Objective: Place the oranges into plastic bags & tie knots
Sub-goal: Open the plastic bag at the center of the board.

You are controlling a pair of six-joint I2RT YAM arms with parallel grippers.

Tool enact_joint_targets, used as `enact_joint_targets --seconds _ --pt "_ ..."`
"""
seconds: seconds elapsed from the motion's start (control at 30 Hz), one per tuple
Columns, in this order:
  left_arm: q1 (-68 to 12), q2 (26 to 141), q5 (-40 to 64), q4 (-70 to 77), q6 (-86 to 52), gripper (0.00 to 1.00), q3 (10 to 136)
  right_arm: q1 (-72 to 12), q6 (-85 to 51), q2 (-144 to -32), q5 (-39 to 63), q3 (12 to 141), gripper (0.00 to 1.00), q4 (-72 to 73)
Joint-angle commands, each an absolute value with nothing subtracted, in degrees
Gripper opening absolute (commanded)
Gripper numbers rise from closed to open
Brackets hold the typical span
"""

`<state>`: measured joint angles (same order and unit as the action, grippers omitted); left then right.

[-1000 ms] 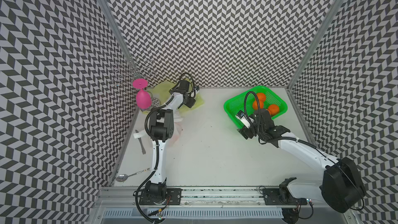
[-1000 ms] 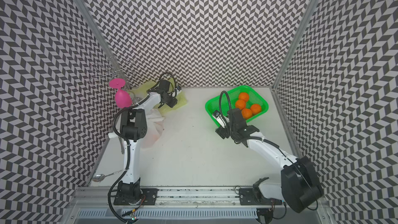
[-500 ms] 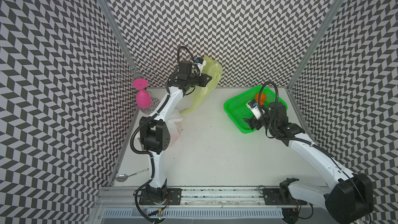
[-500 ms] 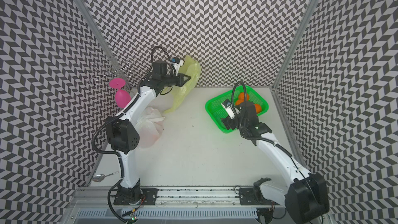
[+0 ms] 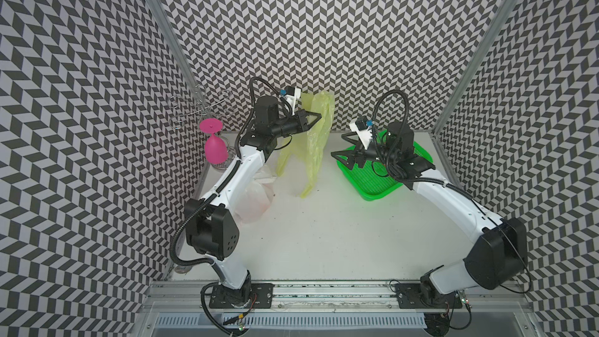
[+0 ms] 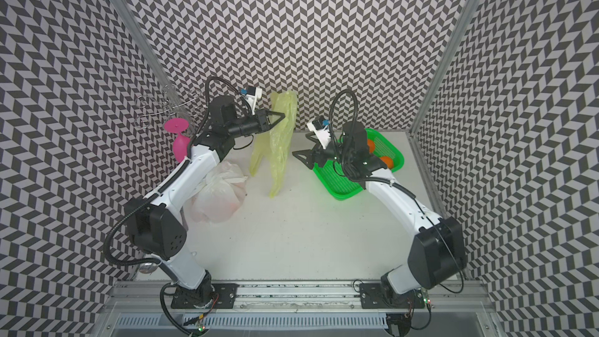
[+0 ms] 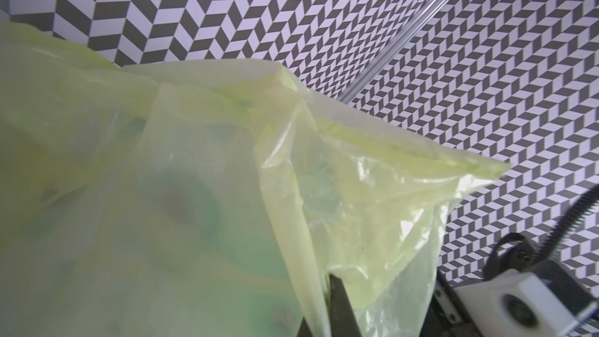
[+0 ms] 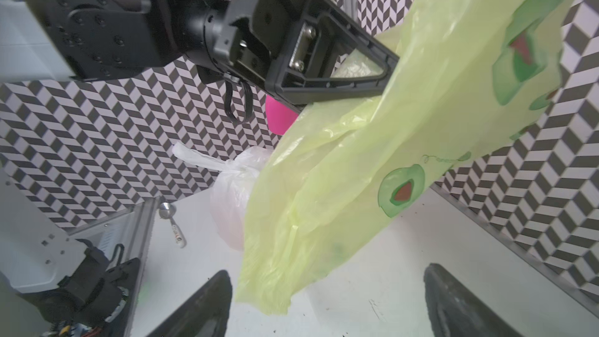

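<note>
Since 1 s back the L arm has swung up from the rear table corner, hauling the yellow-green bag (image 5: pixel 316 144) off the surface. The R gripper (image 5: pixel 338 144) has left the green basket (image 5: pixel 379 186) and come toward the bag, jaws spreading wider.

Top views: the L gripper (image 5: pixel 320 116) is raised and pinched shut on the bag's upper part. The bag hangs limp w/ its lower end down by the table (image 5: pixel 324 238); touching or not, can't tell. The R gripper is just beside the bag w/ a gap btw them, jaws wide apart, holding nothing. By the L arm sits the white bag (image 6: pixel 220 202), tied, orange tint showing through. In a top view two oranges (image 6: pixel 385 161) show at the basket's far end; the R arm covers much of the basket. A pink glass (image 5: pixel 214 149), foot up, is at the rear corner on the L side.

L wrist: bag film fills most of the frame, green prints blurry. Two dark fingertips show against it.

R wrist: the L gripper's jaws are clamped on the film, avocado prints clear. Behind is the white bag's knot (image 8: pixel 233 168) w/ a loose end sticking out. A spoon (image 8: pixel 171 222) lies on the table. R fingers (image 8: pixel 207 306) stand far apart, nothing gripped.
</note>
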<state>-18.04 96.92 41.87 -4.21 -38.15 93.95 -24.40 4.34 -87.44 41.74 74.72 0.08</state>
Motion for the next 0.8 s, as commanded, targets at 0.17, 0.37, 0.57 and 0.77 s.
enact_joint_targets --seconds 0.17,0.37,0.57,0.77 --pt "-19.97 91.87 42.54 3.98 -44.29 0.09 89.94 -25.7 -6.82 -94.61 53.71 78.36 0.82 11.85" --pt "-20.05 91.19 42.63 3.89 -42.38 0.16 89.01 -25.25 -10.5 -94.41 57.06 76.96 0.23 14.66" --pt "-18.45 89.99 44.37 -2.03 -29.89 0.46 90.96 -21.73 -13.49 -90.73 59.46 75.78 0.0 14.75" --pt "-13.4 84.62 49.4 -6.7 -11.42 0.65 86.8 -17.66 -19.57 -87.36 65.38 73.28 0.0 17.97"
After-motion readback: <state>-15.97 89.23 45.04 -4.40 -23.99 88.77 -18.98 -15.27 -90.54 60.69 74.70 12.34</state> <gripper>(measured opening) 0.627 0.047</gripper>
